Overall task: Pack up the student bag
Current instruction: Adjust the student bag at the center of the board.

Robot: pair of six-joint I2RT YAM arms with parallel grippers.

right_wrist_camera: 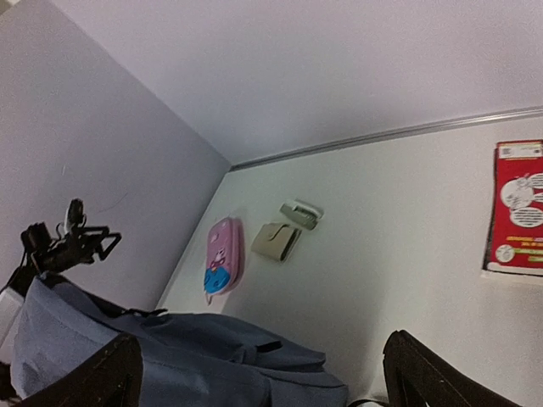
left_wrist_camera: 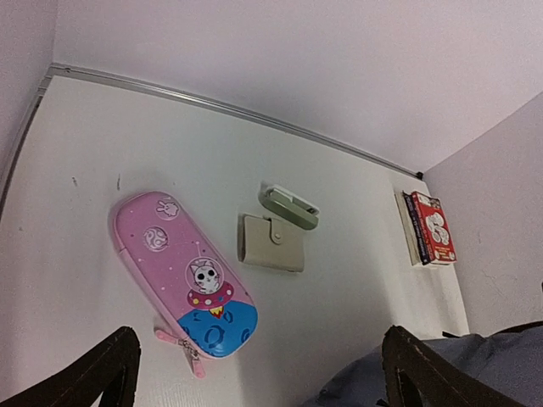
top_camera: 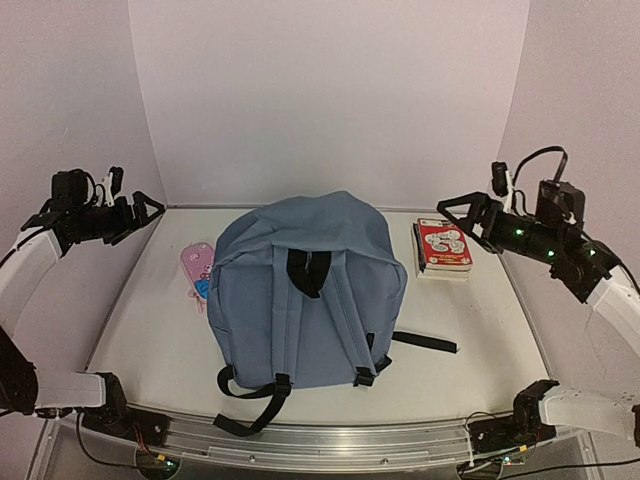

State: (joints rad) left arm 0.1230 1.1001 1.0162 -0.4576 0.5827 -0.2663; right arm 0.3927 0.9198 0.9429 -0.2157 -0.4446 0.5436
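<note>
The student bag [top_camera: 310, 290], a large dusty-blue backpack, lies in the middle of the table with its black straps and top loop facing up. Its fabric also shows in the left wrist view [left_wrist_camera: 475, 373] and the right wrist view [right_wrist_camera: 170, 356]. My left gripper [top_camera: 143, 215] hangs open above the far left corner, well clear of the bag; its jaws [left_wrist_camera: 259, 373] hold nothing. My right gripper [top_camera: 452, 215] is open too, raised beside the books at the far right, with nothing between its fingers [right_wrist_camera: 259, 373].
A pink cartoon pencil case [left_wrist_camera: 182, 271] lies left of the bag. Behind the bag, hidden from the top camera, sit a beige snap wallet [left_wrist_camera: 271, 243] and a small green case [left_wrist_camera: 288, 206]. A stack of books with a red cover [top_camera: 442, 246] rests at the far right.
</note>
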